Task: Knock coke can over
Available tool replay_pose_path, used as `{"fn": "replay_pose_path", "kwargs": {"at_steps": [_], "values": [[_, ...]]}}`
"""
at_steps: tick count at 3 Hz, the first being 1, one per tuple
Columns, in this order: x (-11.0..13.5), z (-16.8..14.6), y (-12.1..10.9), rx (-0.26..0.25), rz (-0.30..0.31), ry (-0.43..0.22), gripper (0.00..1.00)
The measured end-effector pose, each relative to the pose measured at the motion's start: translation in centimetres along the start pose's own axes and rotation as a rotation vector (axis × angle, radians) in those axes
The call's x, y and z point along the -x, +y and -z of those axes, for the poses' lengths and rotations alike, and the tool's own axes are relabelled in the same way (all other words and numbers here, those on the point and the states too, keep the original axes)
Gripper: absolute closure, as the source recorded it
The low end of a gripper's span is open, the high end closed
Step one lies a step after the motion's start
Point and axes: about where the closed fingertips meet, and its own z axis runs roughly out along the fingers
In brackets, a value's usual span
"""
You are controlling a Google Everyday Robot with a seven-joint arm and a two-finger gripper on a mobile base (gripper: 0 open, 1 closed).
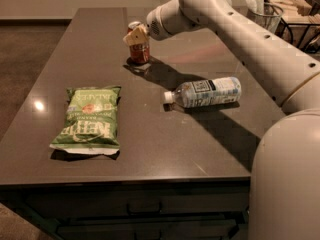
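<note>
The coke can [139, 51] is a small red can with a silver top. It stands upright at the far middle of the dark table [150, 144]. My gripper [136, 35] reaches in from the upper right on a white arm. Its tan fingertips are right at the top of the can, in front of its upper part and covering some of it.
A clear plastic bottle [204, 92] with a white label lies on its side right of centre. A green chip bag [90, 117] lies flat at the left front. A glass and a wire rack [280, 14] stand beyond the table at the far right.
</note>
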Motion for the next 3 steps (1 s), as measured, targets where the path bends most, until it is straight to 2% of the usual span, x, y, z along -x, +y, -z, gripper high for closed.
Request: {"fn": "replay_pose_path", "kwargs": {"at_steps": [1, 2, 3], "values": [[1.2, 0.5, 0.7, 0.022, 0.01, -0.023, 0.7], [1.8, 2.8, 0.8, 0.014, 0.057, 0.051, 0.93], [1.8, 5.1, 0.3, 0.006, 0.119, 0.17, 1.0]]}}
